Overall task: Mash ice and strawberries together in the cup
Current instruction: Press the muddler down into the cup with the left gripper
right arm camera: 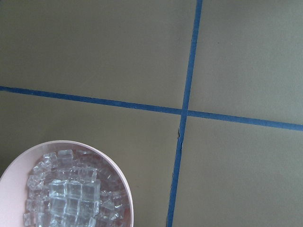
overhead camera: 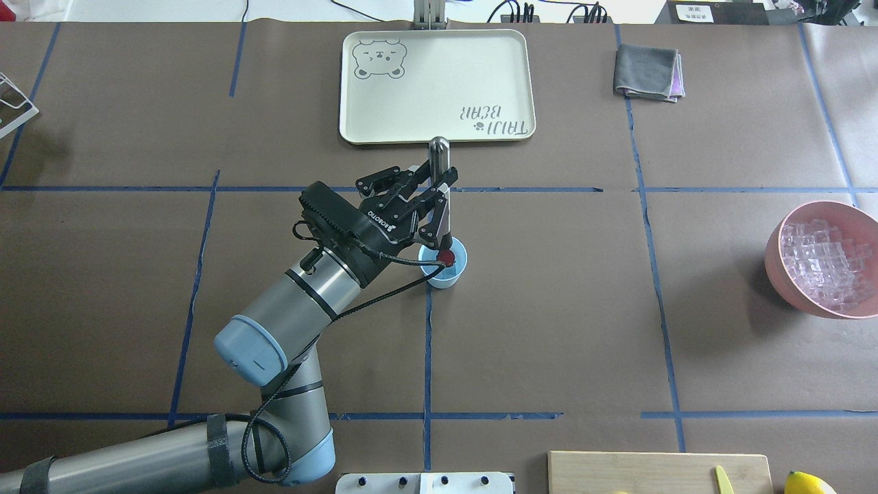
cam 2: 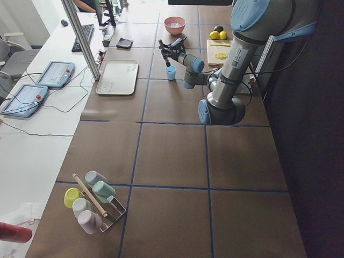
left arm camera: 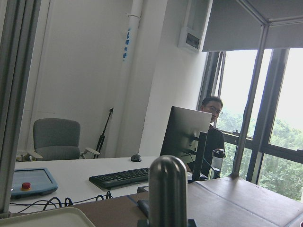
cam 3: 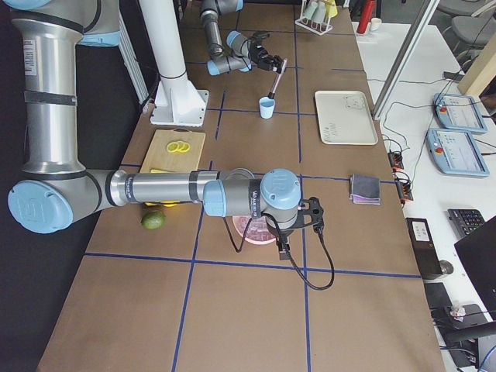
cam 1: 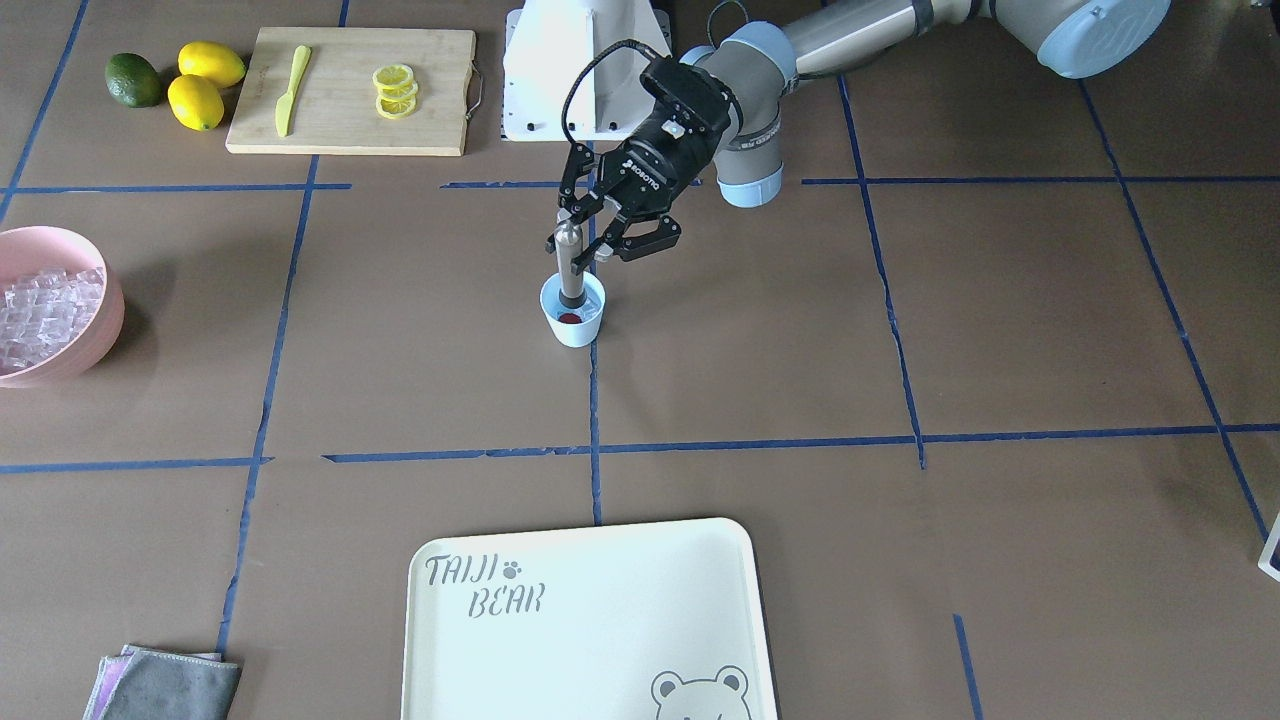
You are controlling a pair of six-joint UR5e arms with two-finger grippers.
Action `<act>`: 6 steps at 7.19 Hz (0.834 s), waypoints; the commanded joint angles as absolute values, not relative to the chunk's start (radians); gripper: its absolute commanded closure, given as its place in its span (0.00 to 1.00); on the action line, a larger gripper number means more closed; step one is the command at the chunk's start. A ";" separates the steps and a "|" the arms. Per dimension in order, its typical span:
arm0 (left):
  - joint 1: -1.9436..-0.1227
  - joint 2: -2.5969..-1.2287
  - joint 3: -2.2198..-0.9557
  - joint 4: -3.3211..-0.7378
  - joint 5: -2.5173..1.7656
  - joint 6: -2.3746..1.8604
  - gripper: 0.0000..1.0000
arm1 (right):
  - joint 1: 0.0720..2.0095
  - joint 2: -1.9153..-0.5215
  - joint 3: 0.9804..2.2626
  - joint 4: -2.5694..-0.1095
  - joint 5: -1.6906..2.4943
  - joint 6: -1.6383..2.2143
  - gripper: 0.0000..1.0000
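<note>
The light blue cup (cam 1: 573, 322) (overhead camera: 444, 266) stands near the table's middle with a red strawberry (cam 1: 568, 318) (overhead camera: 447, 258) inside. A metal muddler (cam 1: 570, 265) (overhead camera: 441, 171) stands in the cup, its lower end by the berry. My left gripper (cam 1: 580, 248) (overhead camera: 439, 206) is shut on its shaft above the rim. The muddler's rounded top (left arm camera: 168, 189) fills the bottom of the left wrist view. Ice (overhead camera: 823, 264) (right arm camera: 71, 191) fills a pink bowl (cam 1: 100, 345). Whether ice lies in the cup is too small to tell. My right gripper (cam 3: 304, 215) hangs over that bowl; it is open.
A cream tray (cam 1: 590, 620) lies at the operators' edge, with a grey cloth (cam 1: 165, 685) beside it. A cutting board (cam 1: 350, 90) holds a yellow knife and lemon slices, with lemons (cam 1: 205, 85) and a lime alongside. A cup rack (cam 2: 91, 201) sits at the left end.
</note>
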State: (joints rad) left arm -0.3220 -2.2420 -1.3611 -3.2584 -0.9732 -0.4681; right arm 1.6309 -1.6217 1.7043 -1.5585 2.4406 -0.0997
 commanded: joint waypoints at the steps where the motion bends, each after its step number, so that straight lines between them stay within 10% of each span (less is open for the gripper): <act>1: -0.322 -2.247 -1.321 -3.290 -0.965 -0.472 1.00 | 1.632 -1.623 1.706 -1.559 2.442 -0.100 0.01; 6: -0.308 -2.264 -1.278 -3.292 -0.947 -0.477 1.00 | 1.631 -1.623 1.706 -1.559 2.442 -0.098 0.01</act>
